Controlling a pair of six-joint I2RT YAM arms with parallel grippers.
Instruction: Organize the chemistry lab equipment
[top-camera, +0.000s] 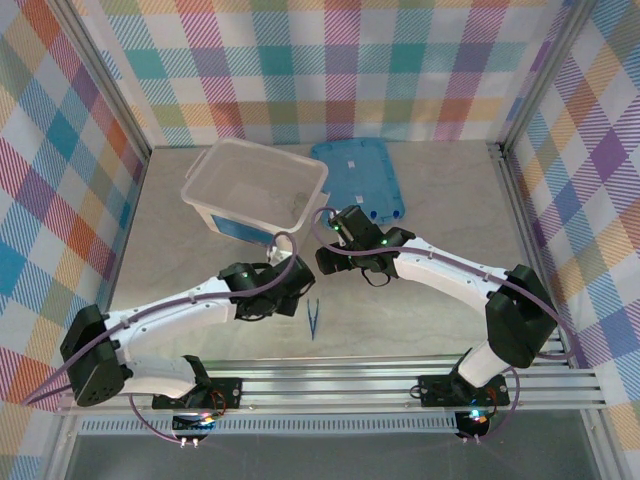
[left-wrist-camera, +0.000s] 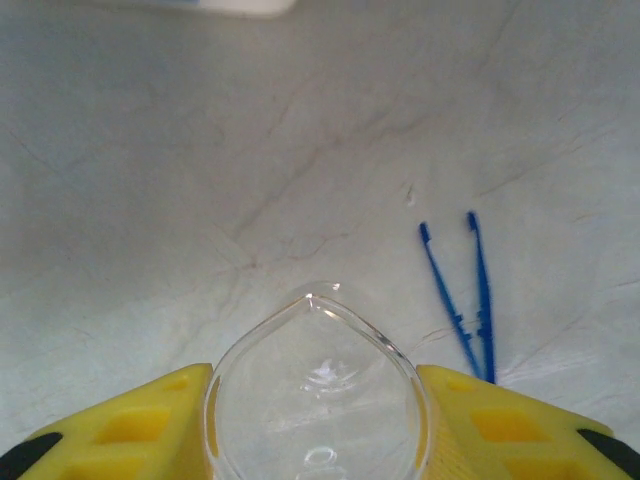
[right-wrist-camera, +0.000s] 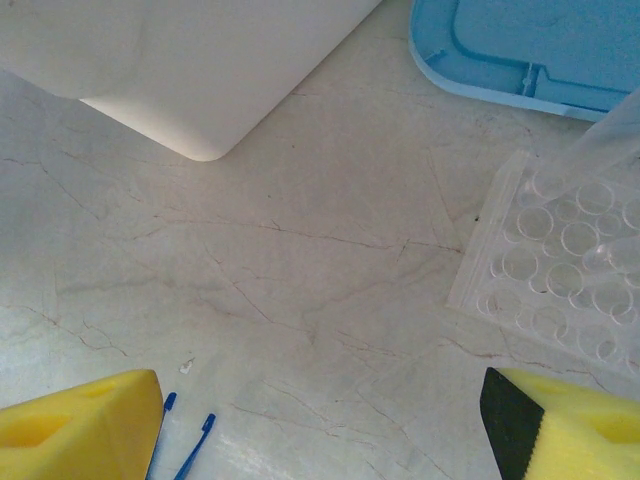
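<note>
The clear glass beaker (left-wrist-camera: 318, 400), beside the blue tweezers (left-wrist-camera: 470, 290) on the surface (left-wrist-camera: 200, 150), is sitting pinched between my left fingers (left-wrist-camera: 130, 430), which I am squeezing gently against slipping, while my right fingers (right-wrist-camera: 80, 420) are hanging spread, empty.

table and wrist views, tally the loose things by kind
tub: 1
blue lid: 1
tweezers: 1
glass beaker: 1
clear holed rack: 1
clear tubes: 2
total: 7
</note>
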